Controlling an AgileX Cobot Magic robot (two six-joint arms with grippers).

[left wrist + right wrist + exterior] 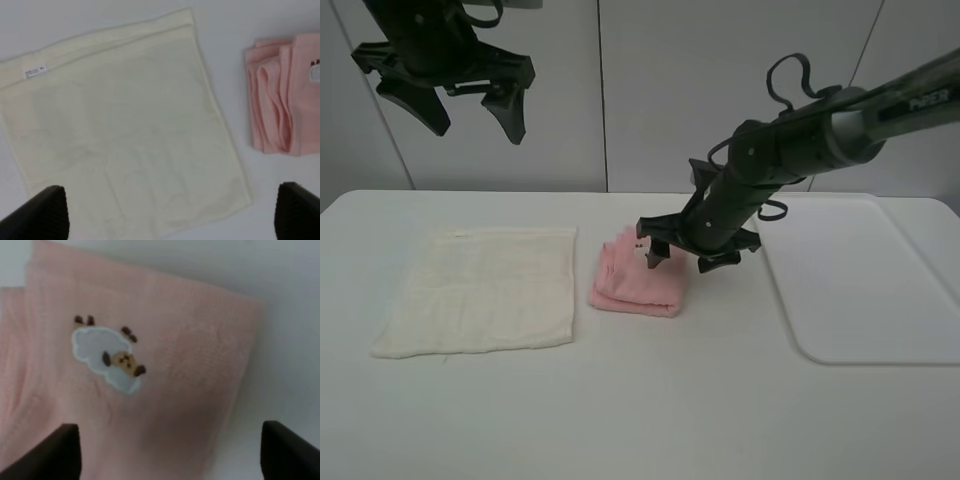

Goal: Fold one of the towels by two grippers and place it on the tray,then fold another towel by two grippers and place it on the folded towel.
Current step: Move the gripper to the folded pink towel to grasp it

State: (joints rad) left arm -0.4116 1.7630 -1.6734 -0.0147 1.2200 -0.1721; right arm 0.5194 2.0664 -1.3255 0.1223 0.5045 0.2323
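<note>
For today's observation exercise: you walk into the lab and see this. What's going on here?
A two-armed robot is folding towels. The pink towel lies folded into a thick bundle on the table, not yet on the tray to its right. The right gripper hangs low over that bundle with its jaws open, not closed on it. The left gripper is raised high and open above the cream-white towel, which lies spread flat and unfolded.

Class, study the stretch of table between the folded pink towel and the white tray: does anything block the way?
Nothing visible does. Only bare table lies between the pink towel and the tray; the open right gripper hovers over the towel.
</note>
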